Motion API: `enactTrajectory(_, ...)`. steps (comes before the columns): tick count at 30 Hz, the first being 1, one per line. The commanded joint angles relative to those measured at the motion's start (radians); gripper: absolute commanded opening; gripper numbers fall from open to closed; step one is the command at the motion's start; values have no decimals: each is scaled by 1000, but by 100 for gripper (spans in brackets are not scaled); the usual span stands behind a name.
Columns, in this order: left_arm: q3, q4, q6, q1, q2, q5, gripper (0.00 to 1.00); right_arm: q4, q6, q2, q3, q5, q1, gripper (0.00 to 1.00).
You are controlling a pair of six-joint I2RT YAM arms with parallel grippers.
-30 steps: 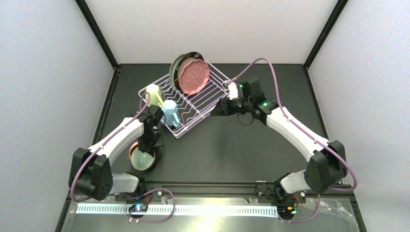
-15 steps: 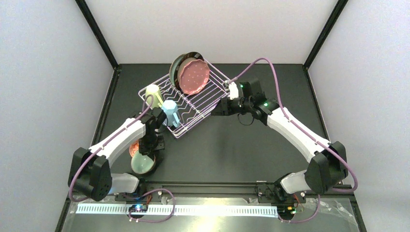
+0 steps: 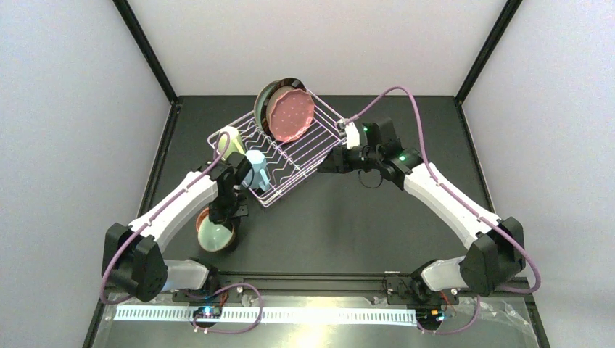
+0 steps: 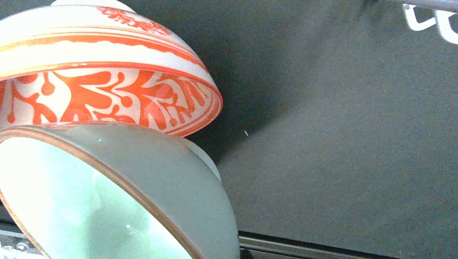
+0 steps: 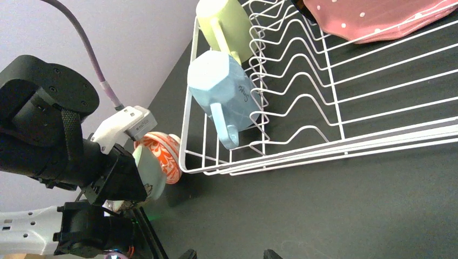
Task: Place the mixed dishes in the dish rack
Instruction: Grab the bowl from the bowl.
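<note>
Gripping the mint bowl (image 3: pixel 215 233) by its rim, the left tool (image 3: pixel 223 212) is clenched on it, close to the surface (image 3: pixel 348 217) and just outside the near-left side of the rack (image 3: pixel 304 148). The bowl hangs tilted below the tool, its pale inside turned up toward the top camera. In the left wrist view its brown-edged rim fills the lower left corner, and the tool's fingers cannot be seen there. The red bowl (image 3: pixel 201 215), white with an orange-red leaf pattern, is right against the mint bowl on the side away from the arm bases; whether the two touch cannot be told. Both bowls are outside the rack.

The right tool (image 3: pixel 321 165) hovers at the near-right side of the rack, released, with its fingertips apart and nothing between them. No dish is near it.

Inside the rack, the pink plate (image 3: pixel 290 114) stands on edge at the far end, leaning against the green plate (image 3: pixel 262 101), whose dark rim shows behind it. The green mug (image 3: pixel 230 141) and the blue mug (image 3: pixel 255 168) are at the left end, side by side, the blue one nearer the left tool, with its flat bottom facing the right wrist camera. The wavy divider wires in the middle hold nothing.
</note>
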Motion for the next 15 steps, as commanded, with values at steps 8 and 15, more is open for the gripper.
enactTrajectory(8, 88, -71, -49, -30, -32, -14, 1, -22, 2, -50, -12, 12, -4, 70)
enactTrajectory(15, 93, -73, -70, -44, -63, 3, 1, -27, -4, -52, -7, 7, -4, 70)
